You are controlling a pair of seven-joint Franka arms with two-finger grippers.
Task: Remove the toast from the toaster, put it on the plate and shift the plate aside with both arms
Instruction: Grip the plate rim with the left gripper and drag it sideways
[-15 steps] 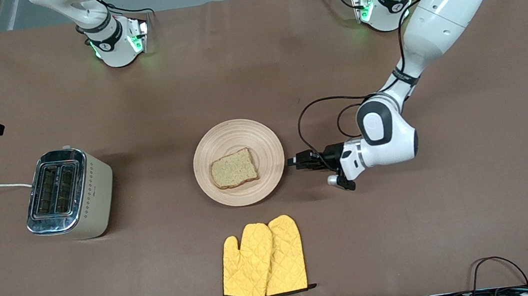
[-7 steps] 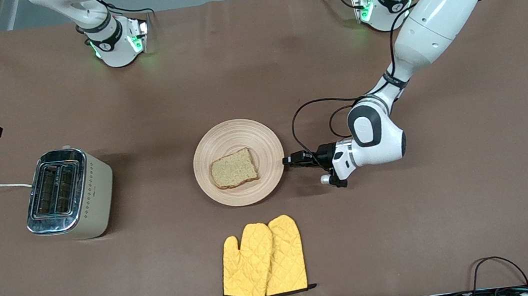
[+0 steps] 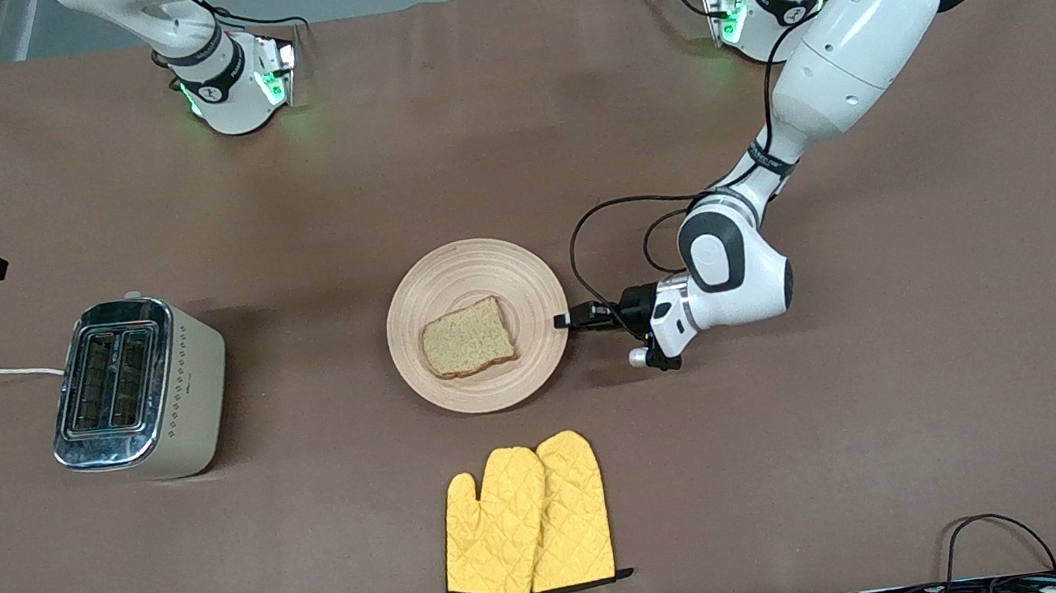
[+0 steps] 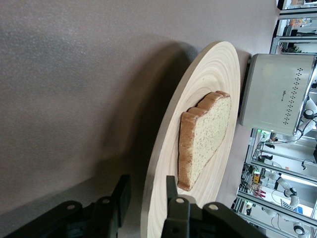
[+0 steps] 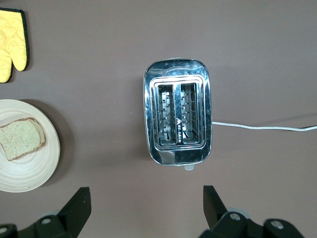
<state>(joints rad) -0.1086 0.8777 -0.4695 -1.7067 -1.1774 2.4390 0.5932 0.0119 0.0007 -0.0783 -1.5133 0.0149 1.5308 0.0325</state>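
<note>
The toast (image 3: 468, 338) lies flat on the round wooden plate (image 3: 475, 273) at mid-table. My left gripper (image 3: 563, 320) is low at the plate's rim on the side toward the left arm's end of the table. In the left wrist view the left gripper (image 4: 146, 198) is open, with one finger above the rim of the plate (image 4: 218, 69) and one below, not closed on it; the toast (image 4: 208, 134) lies just past them. My right gripper (image 5: 146, 208) is open and empty, high over the table beside the toaster (image 5: 177, 119). Its view also shows the plate (image 5: 25, 173) and the toast (image 5: 20, 139).
A silver two-slot toaster (image 3: 136, 385) with a white cord stands toward the right arm's end of the table. A pair of yellow oven mitts (image 3: 525, 518) lies nearer the front camera than the plate. Cables run along the table's front edge.
My left gripper has slid across the table toward the plate, and its fingers now straddle the rim. The plate and toast have not moved.
</note>
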